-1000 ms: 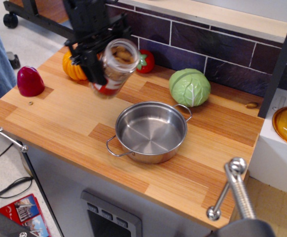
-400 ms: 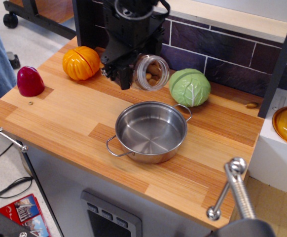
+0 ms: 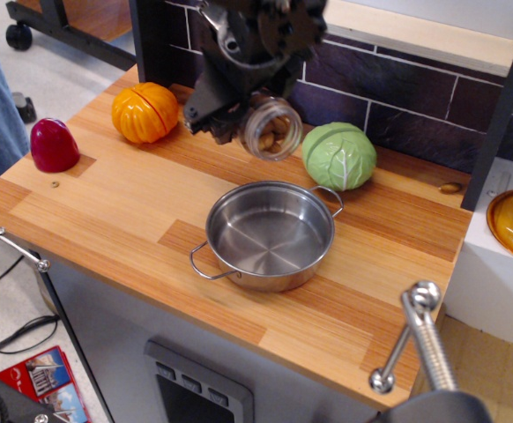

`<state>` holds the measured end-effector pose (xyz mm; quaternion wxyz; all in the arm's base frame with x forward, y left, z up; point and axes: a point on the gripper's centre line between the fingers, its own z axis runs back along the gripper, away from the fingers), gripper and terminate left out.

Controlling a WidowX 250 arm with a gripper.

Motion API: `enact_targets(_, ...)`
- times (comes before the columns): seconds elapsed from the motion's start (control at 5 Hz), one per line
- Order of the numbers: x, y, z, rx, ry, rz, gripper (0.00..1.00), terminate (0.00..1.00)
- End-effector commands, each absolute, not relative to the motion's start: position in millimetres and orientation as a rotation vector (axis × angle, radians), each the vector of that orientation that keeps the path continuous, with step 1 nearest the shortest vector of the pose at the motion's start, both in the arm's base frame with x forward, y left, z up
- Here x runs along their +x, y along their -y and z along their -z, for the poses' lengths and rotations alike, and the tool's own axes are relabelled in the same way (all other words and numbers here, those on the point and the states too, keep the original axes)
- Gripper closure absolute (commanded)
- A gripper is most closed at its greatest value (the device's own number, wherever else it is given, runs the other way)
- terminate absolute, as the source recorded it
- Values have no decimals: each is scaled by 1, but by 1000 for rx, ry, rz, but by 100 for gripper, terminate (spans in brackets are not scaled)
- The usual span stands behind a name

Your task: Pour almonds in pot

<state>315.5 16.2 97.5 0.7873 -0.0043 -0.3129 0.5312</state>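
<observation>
While you watch, landmark: pot.
Gripper: clamped around jar, behind pot.
Almonds: inside tipped jar, mouth facing pot.
Cabbage: right of jar.

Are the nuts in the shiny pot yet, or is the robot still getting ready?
Not yet. Done: the tool has picked up the clear jar and holds it in the air behind the pot. In hand: the jar is tipped on its side, its open mouth facing out, with the almonds inside. Left: nothing has spilled, the pot looks empty, so the pouring must happen.
</observation>
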Motion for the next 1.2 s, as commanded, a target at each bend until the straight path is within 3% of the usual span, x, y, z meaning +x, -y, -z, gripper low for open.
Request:
enact_targets(0.0, 320, -12, -112, -38, 829, -964, 100, 0)
enact_targets(0.4, 320, -7, -106, -8, 960, -751, 100, 0)
enact_targets(0.8, 322, -2, -100, -46, 1075, -640, 100, 0)
enact_targets(1.0, 326, 4, -106, -61, 1084, -634, 100, 100)
